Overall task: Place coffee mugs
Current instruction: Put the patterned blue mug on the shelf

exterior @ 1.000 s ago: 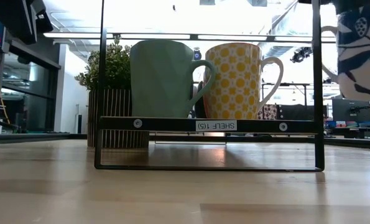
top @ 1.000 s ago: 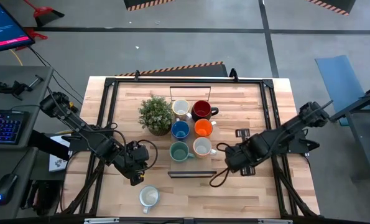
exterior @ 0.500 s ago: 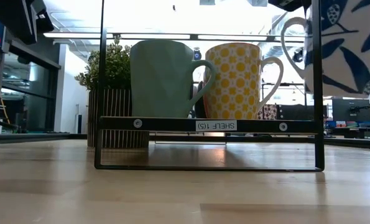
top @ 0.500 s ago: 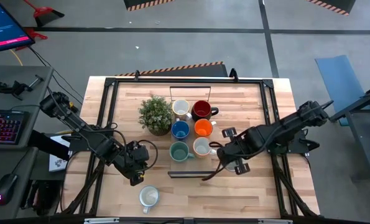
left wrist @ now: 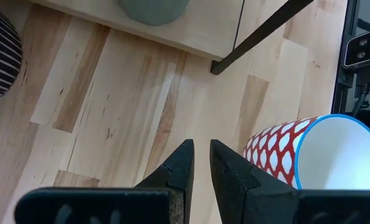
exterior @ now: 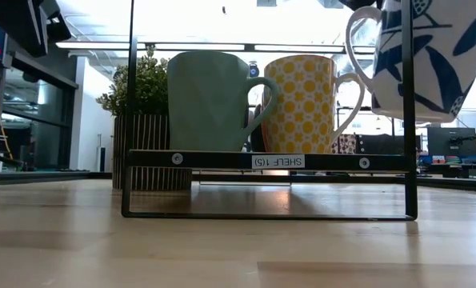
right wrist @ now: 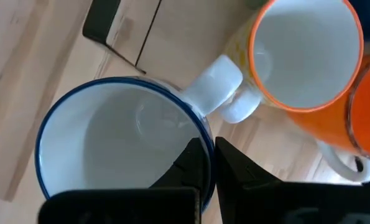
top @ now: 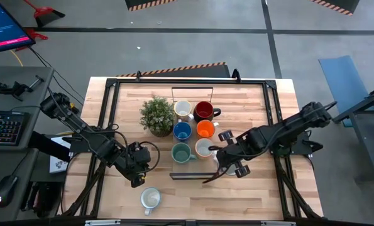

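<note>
On the black shelf (top: 194,176) stand several coffee mugs: white (top: 183,109), dark red (top: 203,111), blue (top: 182,130), orange (top: 205,129), teal (exterior: 210,100) and yellow-patterned (exterior: 306,104). My right gripper (right wrist: 208,163) is shut on a white mug with blue leaves (exterior: 420,56), in the air at the shelf's near right corner. A red-and-white mug with a blue rim (top: 150,198) stands on the table near the front edge. My left gripper (left wrist: 201,163) hovers beside that mug, slightly open, with nothing between its fingers. My right gripper pinches the blue-rimmed mug's wall at the rim (right wrist: 200,134), one finger (right wrist: 193,165) inside and one (right wrist: 234,169) outside. The fingers come from above, pointing steeply down. The mug hangs clear of table and shelf, tilted, its handle (exterior: 358,44) toward the yellow-patterned mug.
A potted green plant (top: 157,115) stands left of the shelf. The black shelf's upright posts (exterior: 408,112) rise close to the held mug. A black frame (top: 111,88) borders the tabletop. Bare wood lies at the front right (top: 256,198).
My right gripper has carried the blue-leaf mug toward the table's left, up to the shelf's near right corner, rolling its wrist. The mug has tipped and its handle has moved left in the low view.
</note>
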Controlling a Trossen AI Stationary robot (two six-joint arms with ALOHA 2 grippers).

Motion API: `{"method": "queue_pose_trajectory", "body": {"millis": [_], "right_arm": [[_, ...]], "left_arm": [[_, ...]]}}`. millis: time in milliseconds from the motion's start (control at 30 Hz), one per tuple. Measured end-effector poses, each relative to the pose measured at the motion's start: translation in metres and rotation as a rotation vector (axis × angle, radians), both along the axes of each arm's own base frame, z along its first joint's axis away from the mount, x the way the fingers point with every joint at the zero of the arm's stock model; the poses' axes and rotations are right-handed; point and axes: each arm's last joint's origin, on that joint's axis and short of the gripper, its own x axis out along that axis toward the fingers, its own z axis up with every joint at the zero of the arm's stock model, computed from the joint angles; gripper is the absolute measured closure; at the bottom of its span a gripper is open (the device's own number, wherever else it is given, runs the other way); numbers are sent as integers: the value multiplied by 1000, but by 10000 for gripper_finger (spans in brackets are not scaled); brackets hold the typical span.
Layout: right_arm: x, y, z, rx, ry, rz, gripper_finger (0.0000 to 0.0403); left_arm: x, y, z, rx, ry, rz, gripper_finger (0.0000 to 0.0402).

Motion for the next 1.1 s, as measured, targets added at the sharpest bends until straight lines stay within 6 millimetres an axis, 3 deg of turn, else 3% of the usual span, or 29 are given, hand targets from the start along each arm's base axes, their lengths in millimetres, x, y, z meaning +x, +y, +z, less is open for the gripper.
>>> {"method": "queue_pose_trajectory", "body": {"millis": [533,1100], "right_arm": [[26,-9,-22,-3,45,141,403],[42,-21,-19,38,-64,246,403]], "left_arm": [[0,0,0,-10,1,15,359],[0,0,0,-23,3,31,359]]}}
